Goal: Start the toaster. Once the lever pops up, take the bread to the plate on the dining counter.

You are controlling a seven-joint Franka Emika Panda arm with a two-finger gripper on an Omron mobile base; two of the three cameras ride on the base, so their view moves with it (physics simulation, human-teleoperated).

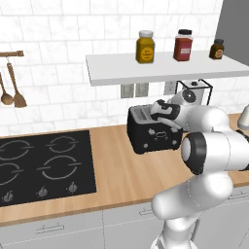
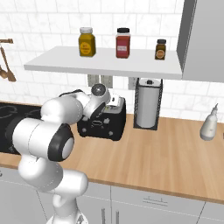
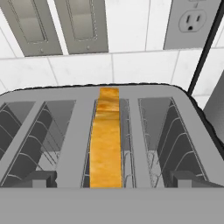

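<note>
1. White-tiled wall (image 1: 63, 73) backs a light-wood bench (image 1: 121, 170); a white shelf (image 1: 160, 68) above carries three jars (image 1: 145, 47).
2. Toaster (image 1: 148, 129), black, stands on the bench directly under the gripper (image 1: 158, 113); the arm reaches over its top from the near side.
3. Hand view: gripper (image 3: 109, 177) looks forward and down at a slant into the grey slots. Its two dark fingertips (image 3: 39, 178) sit wide apart, one over each slot beside the bread's, the bread between them but not gripped, so it is open and holds nothing.
4. Bread (image 3: 106, 140) stands on edge in the middle slot, right between the fingertips; its visible top edge is golden-brown. It is not touched by either tip.
5. Beyond the toaster: wall sockets (image 3: 190, 22).
6. To the gripper's right: paper towel roll (image 2: 148, 103) in a black frame, then a pale bottle (image 2: 209, 122). To its left: black hob (image 1: 44, 165).
</note>
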